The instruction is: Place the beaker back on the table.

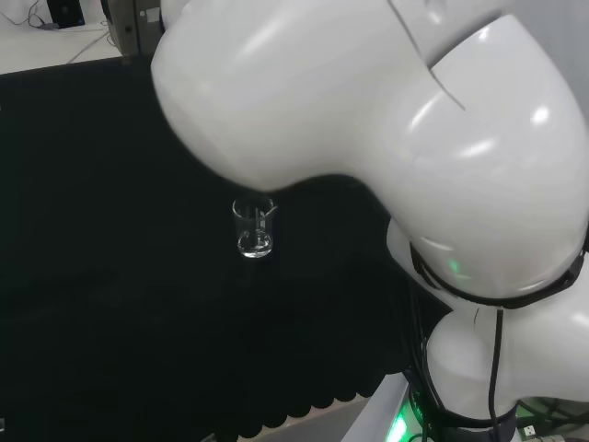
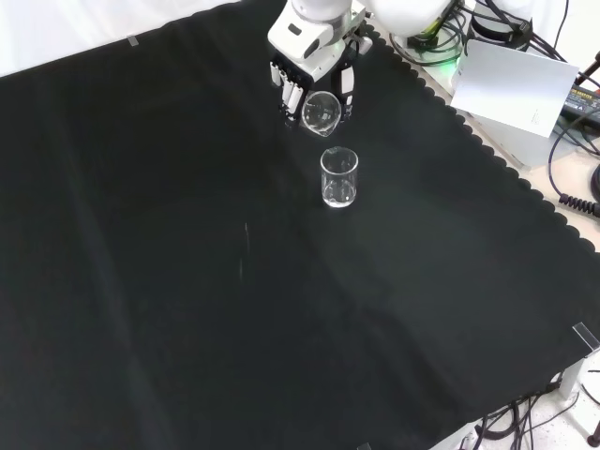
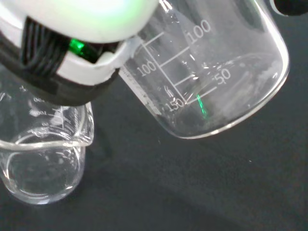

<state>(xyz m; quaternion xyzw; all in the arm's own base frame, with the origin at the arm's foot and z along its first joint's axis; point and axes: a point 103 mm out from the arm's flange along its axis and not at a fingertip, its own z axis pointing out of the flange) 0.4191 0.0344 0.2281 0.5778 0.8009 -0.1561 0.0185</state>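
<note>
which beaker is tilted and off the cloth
The beaker in the hand, the tilted beaker, is held above the cloth near the front view's top. The other beaker stands upright on the cloth, just in front of it.

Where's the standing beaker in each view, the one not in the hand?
Head view: standing beaker at centre, just under the big white arm link.
Front view: upper middle, just below the hand and its tilted beaker.
Wrist view, beside the tilted beaker.
Shared landmark: black cloth.

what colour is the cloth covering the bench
Black, plain with no pattern. The front view shows the cloth best.
</note>
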